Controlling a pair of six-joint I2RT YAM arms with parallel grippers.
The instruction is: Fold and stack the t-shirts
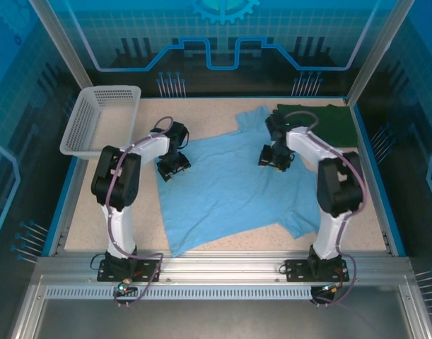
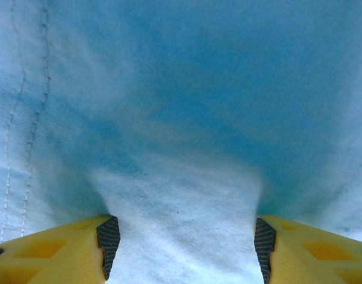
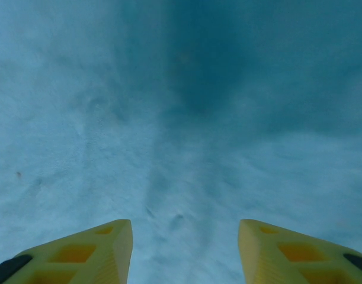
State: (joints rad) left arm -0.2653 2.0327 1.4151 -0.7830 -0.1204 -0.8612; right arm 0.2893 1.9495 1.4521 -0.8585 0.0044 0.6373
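The light sky-blue t-shirt (image 1: 223,187) lies spread flat across the middle of the table, with one sleeve toward the back and one at the near right. The dark green t-shirt (image 1: 320,119) lies in the back right corner. My left gripper (image 1: 172,167) is down on the blue shirt's left edge. Its jaws are open, and a raised ridge of blue cloth (image 2: 186,195) sits between the fingers (image 2: 107,242) next to a stitched hem (image 2: 26,148). My right gripper (image 1: 276,158) is over the shirt's upper right part, open, with flat blue cloth (image 3: 181,148) under it.
A white mesh basket (image 1: 88,120) stands at the back left corner. Bare sandy tabletop (image 1: 124,152) lies left of the blue shirt and at the near right. Blue enclosure walls ring the table.
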